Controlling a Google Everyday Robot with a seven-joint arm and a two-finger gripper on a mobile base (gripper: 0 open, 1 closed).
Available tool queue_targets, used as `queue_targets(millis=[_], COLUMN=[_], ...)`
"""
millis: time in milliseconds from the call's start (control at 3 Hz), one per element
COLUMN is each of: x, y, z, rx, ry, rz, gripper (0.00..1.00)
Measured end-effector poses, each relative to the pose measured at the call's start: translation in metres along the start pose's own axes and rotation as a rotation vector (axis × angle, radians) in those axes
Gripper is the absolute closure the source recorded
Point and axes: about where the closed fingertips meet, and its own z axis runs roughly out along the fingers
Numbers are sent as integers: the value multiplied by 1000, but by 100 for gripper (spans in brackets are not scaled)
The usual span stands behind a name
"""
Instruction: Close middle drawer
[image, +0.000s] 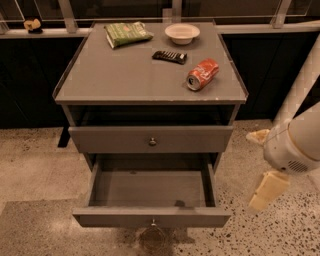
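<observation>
The middle drawer is pulled far out of the grey cabinet, toward 6 o'clock. Its flat front faces the camera, with a small round knob at the centre. The shallow box shows a bare grey floor.

Just above it, at 12 o'clock, is the wider upper drawer. Its front is nearly flush with the cabinet and carries its own knob.

The gripper hangs at about 3 o'clock from the open drawer, off the cabinet's right side and over the speckled floor. It is clear of the drawer. Its cream fingers are spread apart and hold nothing.

On the cabinet top, a red can lies on its side toward 2 o'clock. A dark packet lies just beyond it. A white bowl sits near the back edge at 1 o'clock. A green bag lies at 11 o'clock.
</observation>
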Motion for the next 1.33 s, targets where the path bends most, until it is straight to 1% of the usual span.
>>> queue_targets(millis=[333,667,1000,1333], x=[4,30,42,41], y=[23,48,54,53], z=[54,102,105,104], rx=[-7,-20,-15,-15], ry=[128,284,316,315], rz=[-17,-9,32,32], gripper=[0,0,0,0])
